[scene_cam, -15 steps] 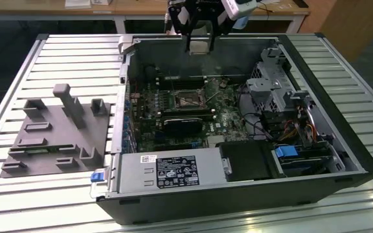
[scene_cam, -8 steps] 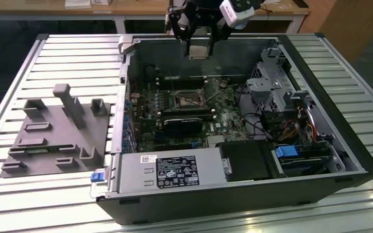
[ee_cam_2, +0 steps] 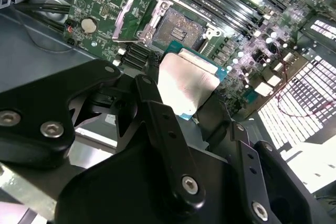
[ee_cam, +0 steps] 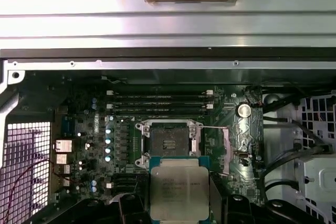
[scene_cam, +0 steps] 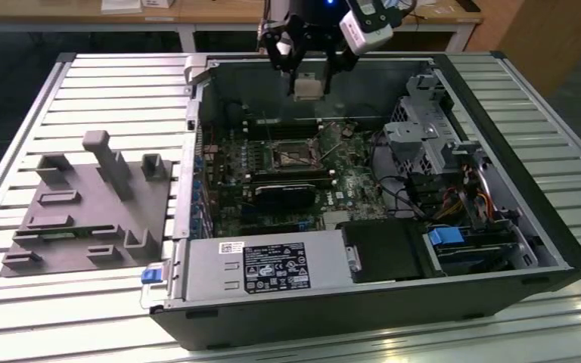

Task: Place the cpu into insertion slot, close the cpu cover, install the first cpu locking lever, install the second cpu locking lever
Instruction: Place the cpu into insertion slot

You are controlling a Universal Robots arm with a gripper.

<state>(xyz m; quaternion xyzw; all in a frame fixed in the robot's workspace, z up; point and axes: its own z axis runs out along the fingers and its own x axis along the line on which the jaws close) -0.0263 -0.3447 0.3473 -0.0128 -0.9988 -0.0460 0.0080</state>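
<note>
End effector (scene_cam: 311, 74) clamped on the cpu (ee_cam: 179, 190), I hover above the insertion slot (ee_cam: 169, 142): placing step; seating likely needs square alignment.

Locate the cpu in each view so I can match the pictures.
Exterior view: the cpu hangs in the gripper over the open case.
Second wrist view: the cpu in the gripper, close by the insertion slot.
First wrist view: the cpu next to the insertion slot.
Shared landmark: the insertion slot.

The claw (scene_cam: 311, 74) hangs pointing straight down, pinching the cpu (scene_cam: 309, 87) by its edges.
</note>
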